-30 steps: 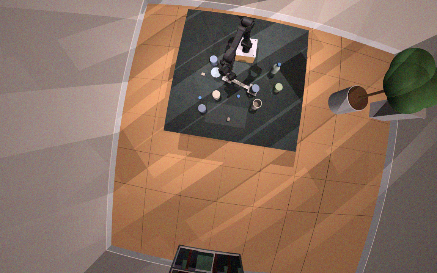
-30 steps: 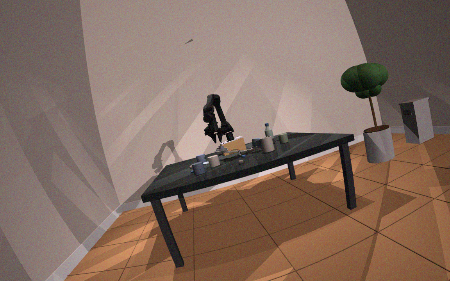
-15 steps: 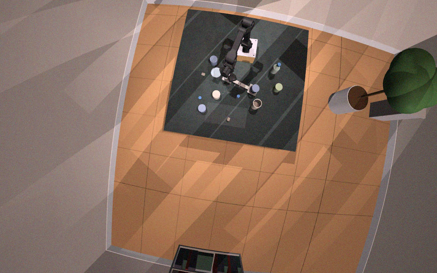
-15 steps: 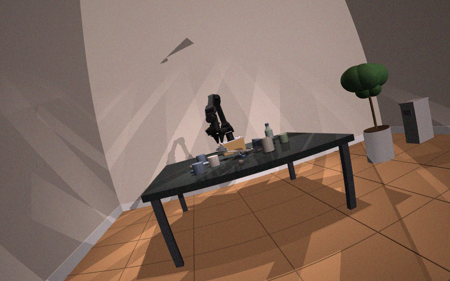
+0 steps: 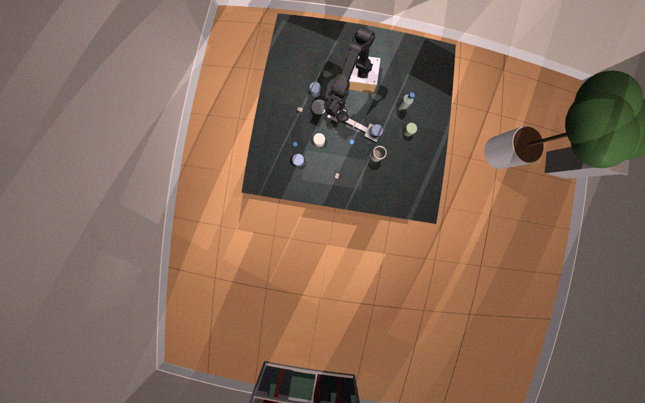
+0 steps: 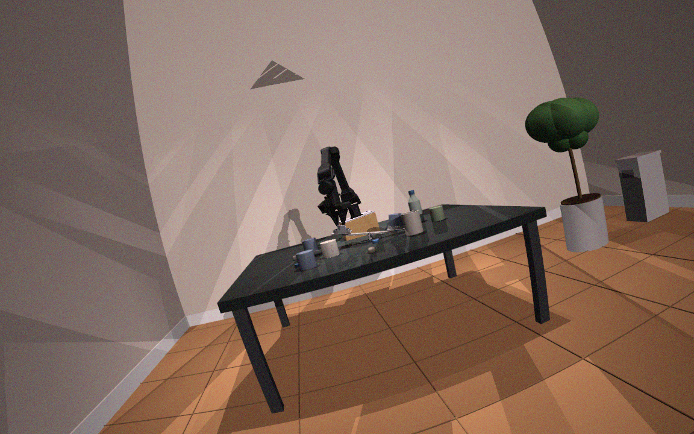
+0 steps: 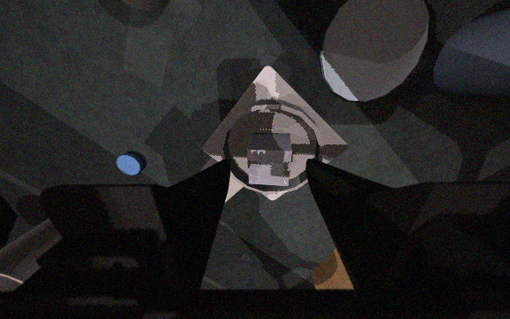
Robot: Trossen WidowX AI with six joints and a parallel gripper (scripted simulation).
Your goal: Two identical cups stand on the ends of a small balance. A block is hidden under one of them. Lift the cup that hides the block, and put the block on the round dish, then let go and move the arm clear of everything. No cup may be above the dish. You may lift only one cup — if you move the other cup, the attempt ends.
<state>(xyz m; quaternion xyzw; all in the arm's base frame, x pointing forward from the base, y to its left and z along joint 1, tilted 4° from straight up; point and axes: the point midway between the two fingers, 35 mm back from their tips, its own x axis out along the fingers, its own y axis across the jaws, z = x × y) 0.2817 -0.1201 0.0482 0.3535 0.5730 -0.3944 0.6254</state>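
Note:
My gripper [image 5: 340, 118] [image 6: 341, 223] [image 7: 267, 165] is open, low over the near end of the balance [image 5: 356, 124] [image 7: 267, 80]. A small pale grey block [image 7: 269, 174] sits inside the round ring on that end, seen between my fingertips; I cannot tell how deep they reach around it. A blue cup [image 5: 375, 130] [image 6: 394, 219] stands on the balance's other end. A matching blue cup [image 5: 314, 89] [image 6: 309, 243] [image 7: 481, 58] stands on the table, beyond the round dish [image 5: 318, 106] [image 7: 376, 49]. The dish bears nothing, and no cup is above it.
A cream cup [image 5: 318, 139] [image 6: 329, 248], another blue cup [image 5: 298, 159] [image 6: 305, 260] and a beige mug [image 5: 378, 153] [image 6: 413, 222] stand toward the front. A bottle [image 5: 406, 102] and green cup [image 5: 411, 129] stand right. Small blue discs [image 5: 351, 141] [image 7: 129, 163] and pinkish pieces [image 5: 336, 176] lie about.

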